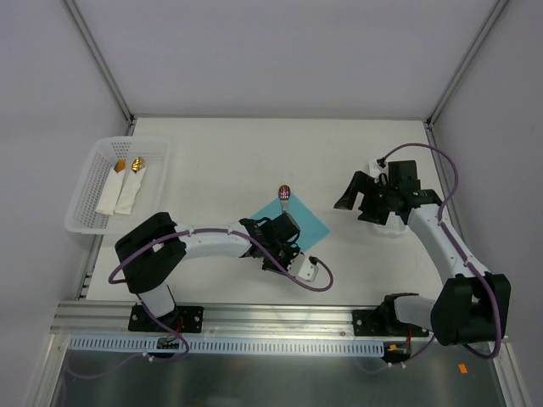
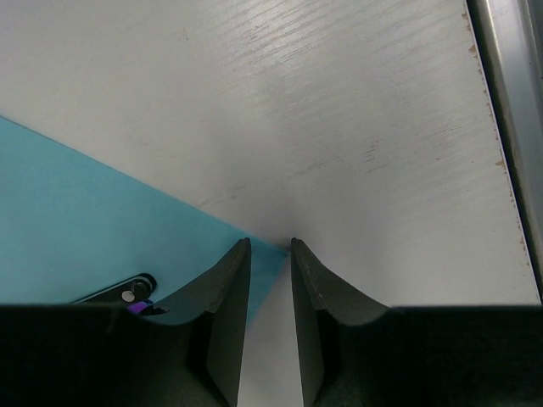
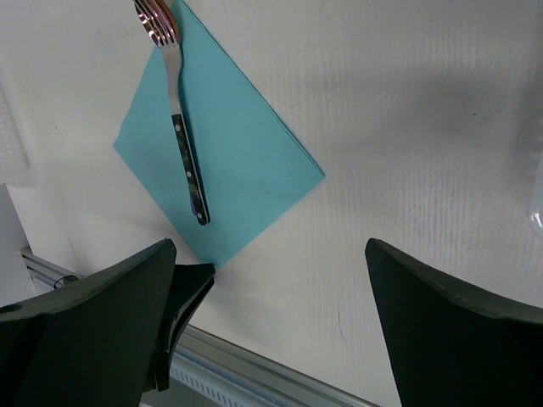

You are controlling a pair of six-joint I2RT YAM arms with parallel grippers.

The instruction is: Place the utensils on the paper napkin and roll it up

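Top view: the fork lies on the teal napkin, its pink head poking past the far corner. The left gripper is down at the near corner, and the right gripper is well apart.

Left wrist: the fingers are narrowly parted astride the corner tip, with nothing pinched. Closing here could miss thin paper lying flat on the table, or drag it and shift the fork.

Right wrist: the fingers are spread wide and empty. Lying diagonally, the fork may slide out during rolling.

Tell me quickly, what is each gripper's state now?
Left gripper: narrowly open at the paper napkin corner, holding nothing.
Right gripper: wide open, empty.
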